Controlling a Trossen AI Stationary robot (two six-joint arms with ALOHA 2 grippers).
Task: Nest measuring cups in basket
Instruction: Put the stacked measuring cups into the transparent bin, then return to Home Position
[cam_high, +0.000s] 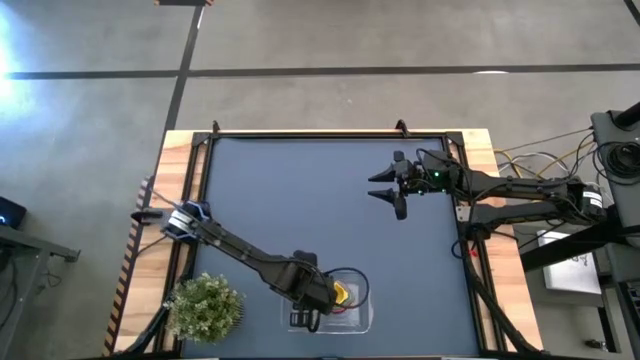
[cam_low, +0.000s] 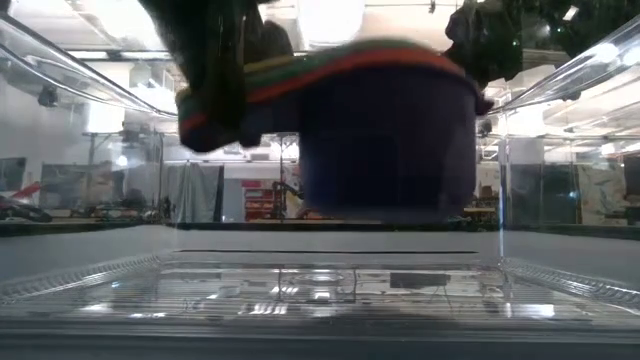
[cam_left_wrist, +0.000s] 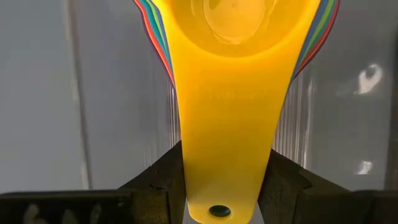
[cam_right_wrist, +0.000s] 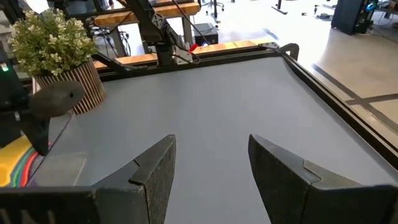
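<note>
The measuring cups (cam_low: 385, 130) are nested in one stack, yellow (cam_high: 342, 294) uppermost and a dark blue-purple cup at the bottom. My left gripper (cam_high: 318, 300) is shut on the stack's handles over the clear basket (cam_high: 362, 318) at the table's near edge. In the low view the stack hangs above the basket's floor (cam_low: 320, 285). The left wrist view shows the yellow handle (cam_left_wrist: 227, 124) with coloured handle edges (cam_left_wrist: 158, 37) under it. My right gripper (cam_high: 388, 187) waits open over the table's far right part, holding nothing. My left gripper pinches the stacked handles between its two fingers (cam_left_wrist: 165, 177), one on each side edge, near the handles' free end (cam_left_wrist: 217, 199) with the hole. The fingers point down, across the handles. The stack sits about level, its bowls lifted clear above the basket's floor.
A bushy green plant (cam_high: 205, 305) in a striped pot stands at the table's near left corner, close beside the left arm. The dark mat (cam_high: 300, 200) is bare between the two arms. Raised frame rails (cam_high: 330, 135) run along the table's edges.
</note>
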